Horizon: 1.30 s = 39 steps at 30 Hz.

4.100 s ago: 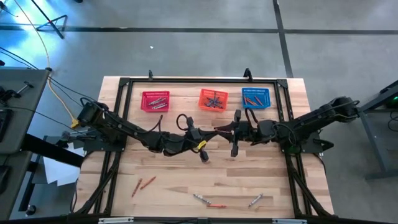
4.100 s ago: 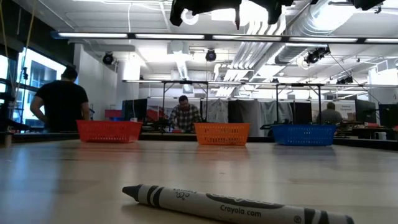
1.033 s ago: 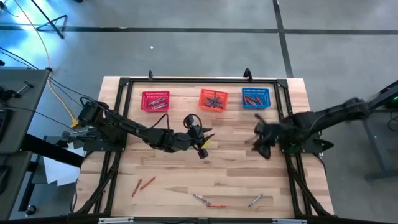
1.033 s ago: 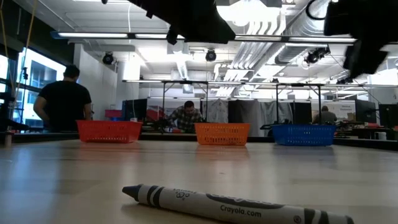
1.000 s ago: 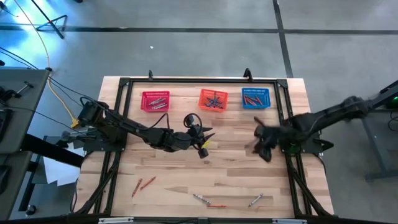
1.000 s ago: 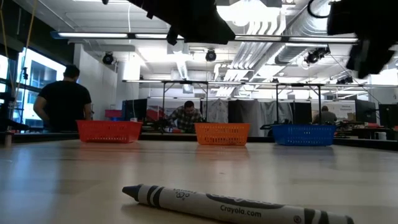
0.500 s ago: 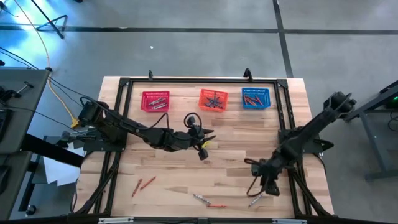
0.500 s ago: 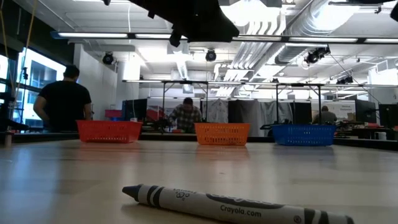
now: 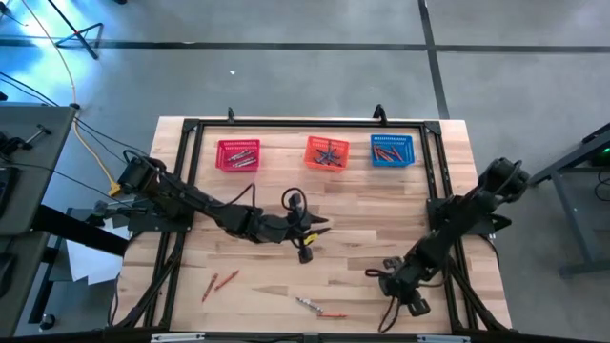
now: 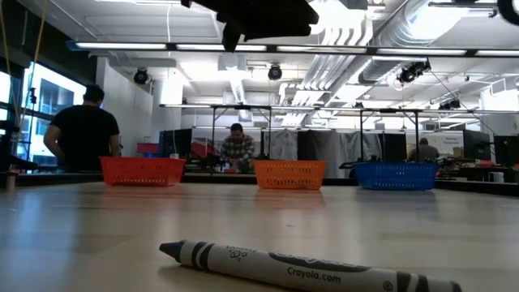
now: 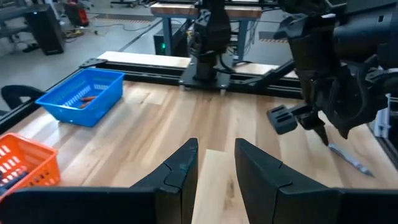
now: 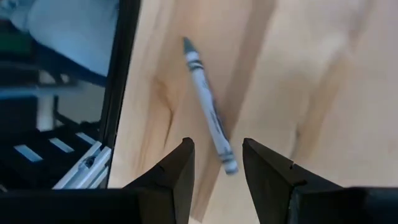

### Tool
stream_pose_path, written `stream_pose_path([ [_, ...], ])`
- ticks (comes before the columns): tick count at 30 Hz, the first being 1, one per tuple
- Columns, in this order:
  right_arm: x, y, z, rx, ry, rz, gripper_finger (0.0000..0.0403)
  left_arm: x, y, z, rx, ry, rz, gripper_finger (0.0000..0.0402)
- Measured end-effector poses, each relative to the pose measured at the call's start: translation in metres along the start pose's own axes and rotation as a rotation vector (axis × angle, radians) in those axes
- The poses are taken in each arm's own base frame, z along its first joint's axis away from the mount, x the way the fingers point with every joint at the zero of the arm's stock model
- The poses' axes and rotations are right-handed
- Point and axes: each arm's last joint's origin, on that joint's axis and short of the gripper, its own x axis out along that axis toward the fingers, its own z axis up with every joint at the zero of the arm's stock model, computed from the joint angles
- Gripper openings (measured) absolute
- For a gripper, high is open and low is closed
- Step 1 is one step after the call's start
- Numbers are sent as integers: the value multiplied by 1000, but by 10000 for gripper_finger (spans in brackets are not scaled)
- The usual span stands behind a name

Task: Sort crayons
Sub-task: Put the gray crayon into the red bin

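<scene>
**Risk of a fumbled pick at the front right edge**

Found the right gripper [image 9: 408,293] low over the front right corner of the pale wooden counter [image 9: 372,233], fingers parted and holding nothing. Seen in its wrist view: one grey paper-wrapped crayon [image 12: 208,112] lying flat on the wood, its near end between the fingers and its length slanted across the line of closing. Found the left gripper [image 9: 305,243] waiting above mid-counter, fingers slightly apart, also empty.

Hazards, as judged:
- Closing on the slanted crayon likely to pinch one end only, so that it pivots, rolls or slips out.
- Coming down too far likely to drive the fingertips into the wood.
- Any push outward likely to send the crayon against or under the black metal frame rail [image 12: 124,74] just beside it, or off the front edge.

Room and edges:
- Tight on the rail and front-edge sides of the right gripper.
- Open bare wood toward the centre and back.
- Noted three mesh baskets, red [image 9: 238,154], orange [image 9: 327,152] and blue [image 9: 392,151], in a row at the far edge, well apart from the pick.
- Route to the orange basket passes near the left gripper; route to the blue one appears clear.
- Other loose crayons: a red-orange pair [image 9: 219,283] front left; a grey and orange pair [image 9: 319,309] front centre.
</scene>
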Motion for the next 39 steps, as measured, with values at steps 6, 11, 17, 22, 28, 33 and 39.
stream_pose_path([
  [6, 12, 9, 15, -145, 66, -35, 128, -5, -10, -1, -40, -3, -26, 93],
  [11, 28, 14, 14, -340, 198, -131, 128, -8, -14, -2, -111, -3, -39, 93],
  [17, 38, 17, 13, -486, 239, -237, 127, -9, -16, -1, -159, -8, -36, 93],
  [22, 35, 22, 23, -418, 193, -348, 127, -9, -16, -1, -175, -8, -35, 93],
  [28, 27, 25, 37, -347, 89, -533, 106, -9, -16, -1, -176, -8, -35, 93],
  [33, 24, 22, 37, -330, 108, -557, 56, -9, -16, -1, -195, -7, -36, 93],
  [39, 24, 25, 36, -368, 160, -447, 15, -10, -17, -2, -198, -6, -41, 93],
])
